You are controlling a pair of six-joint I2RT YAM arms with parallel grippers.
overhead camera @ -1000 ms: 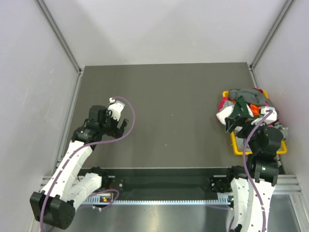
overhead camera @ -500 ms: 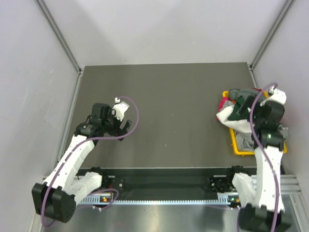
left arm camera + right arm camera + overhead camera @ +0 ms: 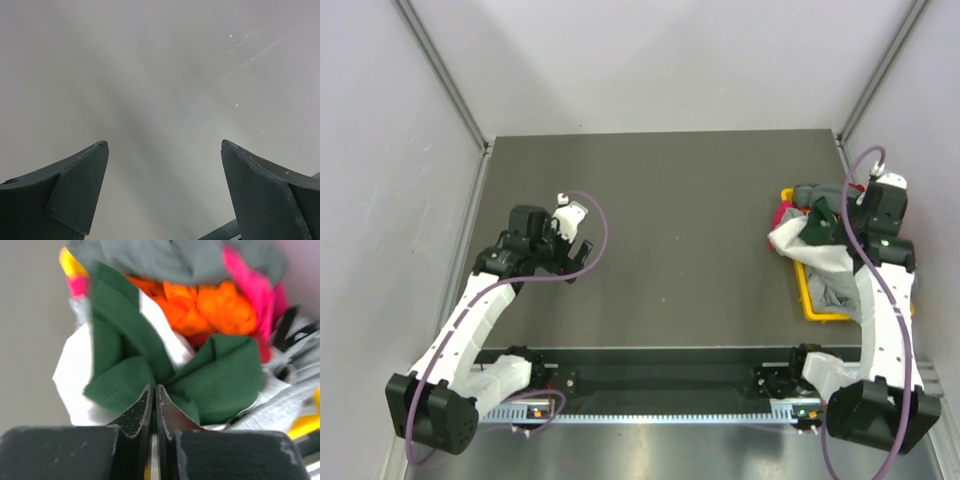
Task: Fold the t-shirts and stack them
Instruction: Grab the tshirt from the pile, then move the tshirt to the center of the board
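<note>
Dark grey, matte, rectangular bench (image 3: 670, 230) seen from above. A yellow plastic bin (image 3: 808, 303) sits at its right edge, about midway back. A crumpled white cloth t-shirt (image 3: 788, 238) spills over the bin's left rim onto the bench.

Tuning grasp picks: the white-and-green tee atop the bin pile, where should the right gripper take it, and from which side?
Pinch the white-and-green tee by its raised dark green fold, from above, near side. It bunches up clear of the orange tee and grey tee, thin enough to pinch. The right gripper is shut there.
</note>
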